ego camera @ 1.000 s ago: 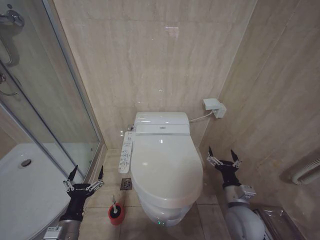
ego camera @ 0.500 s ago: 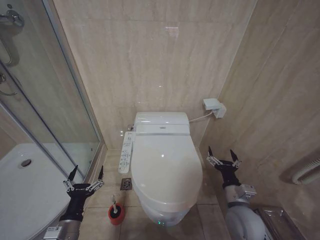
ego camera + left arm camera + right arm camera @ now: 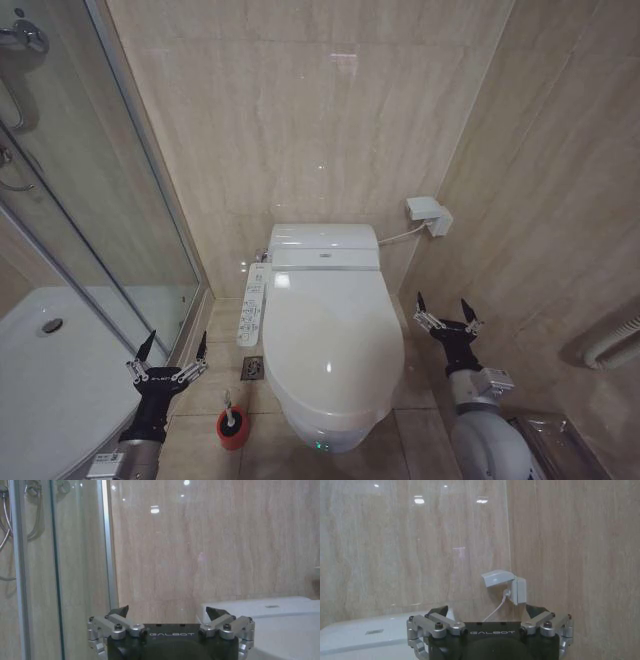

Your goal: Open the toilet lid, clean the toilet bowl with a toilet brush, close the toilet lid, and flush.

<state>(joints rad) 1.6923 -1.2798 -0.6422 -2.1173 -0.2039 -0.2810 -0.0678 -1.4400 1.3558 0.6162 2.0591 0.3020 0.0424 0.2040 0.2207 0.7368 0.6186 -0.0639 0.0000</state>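
Two grippers, both empty, flank one toilet whose lid is still closing.

Item 1, left gripper [image 3: 167, 358]: fingers spread wide, pointing toward the back wall, poised beside the shower glass [image 3: 100, 230] and above the floor.

Item 2, toilet brush [image 3: 230, 418]: standing in its red cup holder [image 3: 231, 430] on the floor, between the left gripper and the toilet base, near both. Handle roughly upright, a short white stick.

Item 3, toilet lid [image 3: 332, 335]: nearly shut, still lowering over the toilet bowl, which it hides. Long axis runs from the hinge at the back wall toward the robot; rounded front end nearest the robot. Control panel [image 3: 251, 307] lies along its left edge.

Item 4, right gripper [image 3: 446, 325]: fingers spread wide, held just right of the lid, close to the side wall. Wall socket [image 3: 506, 587] with its cable sits ahead of it.

Risk, as judged: the lid is glossy and curved, so a lift at the front rim could slip. The right arm has little room against the wall. Reaching low for the brush could tip the cup.
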